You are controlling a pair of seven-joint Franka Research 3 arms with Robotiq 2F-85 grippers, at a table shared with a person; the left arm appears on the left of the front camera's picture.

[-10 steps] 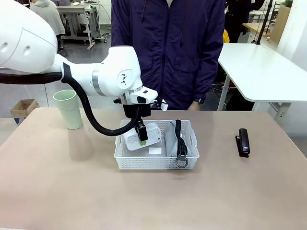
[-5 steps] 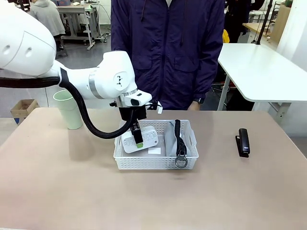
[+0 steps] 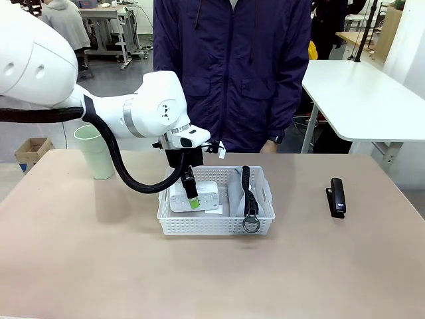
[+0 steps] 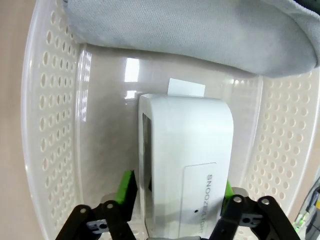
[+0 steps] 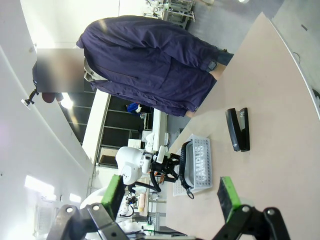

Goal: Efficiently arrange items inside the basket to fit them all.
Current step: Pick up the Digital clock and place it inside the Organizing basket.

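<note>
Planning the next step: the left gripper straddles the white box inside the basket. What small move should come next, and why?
Probably lift the left gripper straight up out of the basket. The box lies flat on its floor, a pad stands clear of its side, and the stapler and cup wait outside.

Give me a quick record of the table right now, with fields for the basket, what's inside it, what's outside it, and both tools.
Container: white perforated basket, mid-table, in front of the person
Inside: white rounded box lying flat, left half; grey CAMPUS pouch, right half
Outside: pale green cup at left; black stapler at right
Left tool: down in the basket, jaws parted astride the box
Right tool: open, empty
</note>
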